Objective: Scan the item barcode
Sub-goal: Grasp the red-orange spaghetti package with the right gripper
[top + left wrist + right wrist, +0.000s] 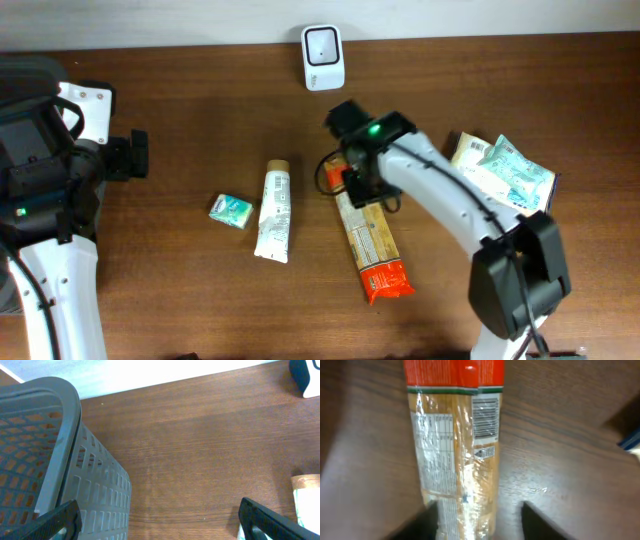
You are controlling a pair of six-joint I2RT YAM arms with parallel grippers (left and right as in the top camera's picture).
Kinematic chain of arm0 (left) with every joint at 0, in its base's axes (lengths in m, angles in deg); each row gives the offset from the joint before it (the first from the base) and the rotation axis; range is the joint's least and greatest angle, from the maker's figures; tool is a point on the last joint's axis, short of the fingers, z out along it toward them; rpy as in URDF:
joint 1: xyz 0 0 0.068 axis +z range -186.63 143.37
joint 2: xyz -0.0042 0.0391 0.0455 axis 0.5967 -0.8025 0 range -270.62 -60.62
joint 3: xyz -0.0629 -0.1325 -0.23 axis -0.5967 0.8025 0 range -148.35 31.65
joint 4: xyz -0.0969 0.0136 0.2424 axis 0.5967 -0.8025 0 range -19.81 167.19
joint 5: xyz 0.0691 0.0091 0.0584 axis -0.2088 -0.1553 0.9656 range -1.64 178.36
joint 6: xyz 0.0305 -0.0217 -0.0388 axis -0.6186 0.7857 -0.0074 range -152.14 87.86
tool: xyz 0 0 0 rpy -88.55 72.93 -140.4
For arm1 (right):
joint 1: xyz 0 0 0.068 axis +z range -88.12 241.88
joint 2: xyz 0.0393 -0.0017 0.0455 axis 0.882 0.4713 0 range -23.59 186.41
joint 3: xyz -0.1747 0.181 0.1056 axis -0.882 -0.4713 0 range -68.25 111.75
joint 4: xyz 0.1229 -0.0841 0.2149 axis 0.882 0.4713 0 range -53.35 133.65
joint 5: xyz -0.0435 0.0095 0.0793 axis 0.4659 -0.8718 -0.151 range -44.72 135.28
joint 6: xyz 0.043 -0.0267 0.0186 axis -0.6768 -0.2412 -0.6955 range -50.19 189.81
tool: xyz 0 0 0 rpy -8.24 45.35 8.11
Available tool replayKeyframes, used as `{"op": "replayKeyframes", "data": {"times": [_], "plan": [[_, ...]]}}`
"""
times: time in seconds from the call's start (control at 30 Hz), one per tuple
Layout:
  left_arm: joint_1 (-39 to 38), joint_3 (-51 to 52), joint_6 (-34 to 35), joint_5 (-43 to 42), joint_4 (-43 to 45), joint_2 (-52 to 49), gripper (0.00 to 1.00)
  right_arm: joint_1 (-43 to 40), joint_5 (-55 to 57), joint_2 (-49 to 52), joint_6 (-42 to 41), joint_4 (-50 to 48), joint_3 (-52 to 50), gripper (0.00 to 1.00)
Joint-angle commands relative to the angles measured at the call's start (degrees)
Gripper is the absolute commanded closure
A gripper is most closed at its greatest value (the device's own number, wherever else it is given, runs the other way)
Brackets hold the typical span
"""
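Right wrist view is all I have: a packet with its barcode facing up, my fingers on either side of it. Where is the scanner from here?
Observer: The white scanner stands at the far edge of the table, beyond the far end of the packet.
Operator: Anything in between?
Observer: Nothing lies on the wood between the right gripper and the scanner. A tube lies beside the packet on the left arm's side, apart from it.
Operator: Is the left arm in the way?
Observer: No. The left gripper hangs open next to a grey basket, well off to the side.
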Motion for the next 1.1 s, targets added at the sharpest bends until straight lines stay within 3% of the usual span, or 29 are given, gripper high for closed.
{"op": "replayKeyframes", "data": {"times": [0.0,0.17,0.53,0.6,0.7,0.87,1.0,1.07], "plan": [[0.2,-0.24,-0.85,-0.59,0.11,-0.04,0.01,-9.86,-20.17,-0.11,14.49,0.48,-2.01,0.33],[0.2,-0.24,-0.85,-0.59,0.11,-0.04,0.01,-19.37,-38.12,0.48,29.42,-1.6,-12.37,0.3],[0.2,-0.24,-0.87,-0.59,0.11,-0.04,0.01,-21.46,-43.85,0.48,30.45,-22.91,-31.74,0.31],[0.22,-0.24,-0.87,-0.59,0.11,-0.04,0.01,-21.46,-45.94,0.48,29.92,-26.1,-33.53,0.38],[0.2,-0.24,-0.85,-0.59,0.11,-0.04,0.01,-21.46,-46.03,0.5,27.65,-28.81,-34.93,0.55],[0.2,-0.24,-0.85,-0.59,0.11,-0.04,0.01,-21.49,-46.38,0.5,27.65,-29.05,-34.8,0.96],[0.2,-0.24,-0.85,-0.59,0.11,-0.04,0.01,-22.45,-47.63,-0.57,25.77,-24.46,-29.11,0.96],[0.2,-0.24,-0.87,-0.59,0.11,-0.04,0.01,-21.99,-41.64,-2.8,23.47,-18.03,-22.6,0.96]]}}
